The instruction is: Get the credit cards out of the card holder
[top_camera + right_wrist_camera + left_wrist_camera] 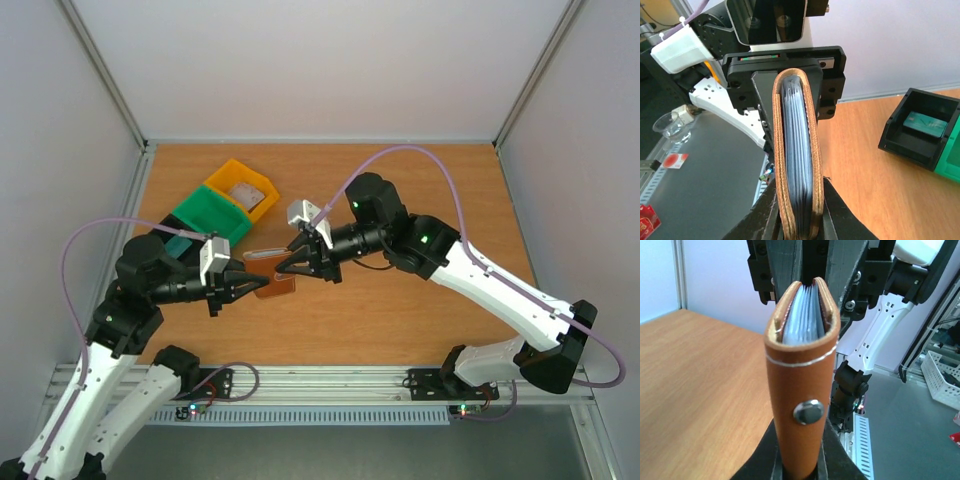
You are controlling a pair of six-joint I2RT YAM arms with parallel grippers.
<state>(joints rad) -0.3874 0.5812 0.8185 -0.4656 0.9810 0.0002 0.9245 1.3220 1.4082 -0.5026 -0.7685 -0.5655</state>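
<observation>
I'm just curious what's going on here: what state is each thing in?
card holder: folded, snap undone, gripped at both ends
left pincer: shut on the card holder
right pincer: shut on the card holder
green bin: empty
yellow bin: something pale inside

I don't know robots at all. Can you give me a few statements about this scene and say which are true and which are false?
1. The left gripper and right gripper both grip the holder. True.
2. The green bin stands right beside the yellow bin. True.
3. The holder sits in the yellow bin. False: it is held between the grippers.
4. The holder is black outside. False: it is brown.
5. A metal stud shows on the holder. True.
</observation>
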